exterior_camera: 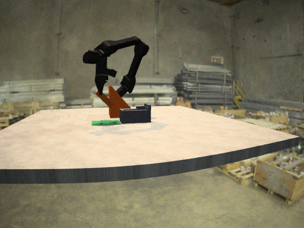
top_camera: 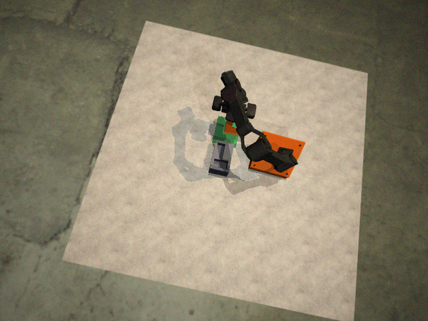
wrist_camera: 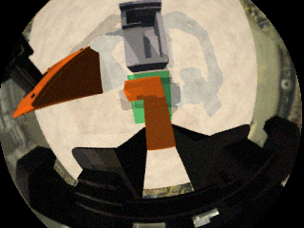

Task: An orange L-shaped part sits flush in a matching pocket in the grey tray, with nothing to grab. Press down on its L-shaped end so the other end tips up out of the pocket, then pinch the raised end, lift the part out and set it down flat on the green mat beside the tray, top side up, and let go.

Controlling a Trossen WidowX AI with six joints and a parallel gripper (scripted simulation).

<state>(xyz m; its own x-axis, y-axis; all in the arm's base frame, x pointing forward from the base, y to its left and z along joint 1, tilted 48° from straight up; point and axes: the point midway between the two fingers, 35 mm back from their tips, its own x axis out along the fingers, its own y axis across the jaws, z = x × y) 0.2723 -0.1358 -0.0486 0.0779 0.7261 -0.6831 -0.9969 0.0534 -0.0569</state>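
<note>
The orange L-shaped part (top_camera: 230, 128) (exterior_camera: 105, 99) (wrist_camera: 159, 114) hangs in the air over the green mat (top_camera: 218, 136) (exterior_camera: 94, 123) (wrist_camera: 139, 115). It is steeply tilted, its L-shaped end lower and towards the tray. My gripper (exterior_camera: 100, 93) (wrist_camera: 158, 128) is shut on its raised end, well above the mat; in the top view the arm hides the fingertips. The grey tray (top_camera: 229, 152) (exterior_camera: 135, 116) (wrist_camera: 147, 66) stands beside the mat, its pocket empty.
The orange wedge-shaped base block (top_camera: 281, 140) (exterior_camera: 115, 108) (wrist_camera: 73, 83) under the arm stands close beside the tray and mat. The tray has a raised wall at its end away from the mat. The arm's shadow falls across the table (top_camera: 207, 224) (exterior_camera: 171, 142).
</note>
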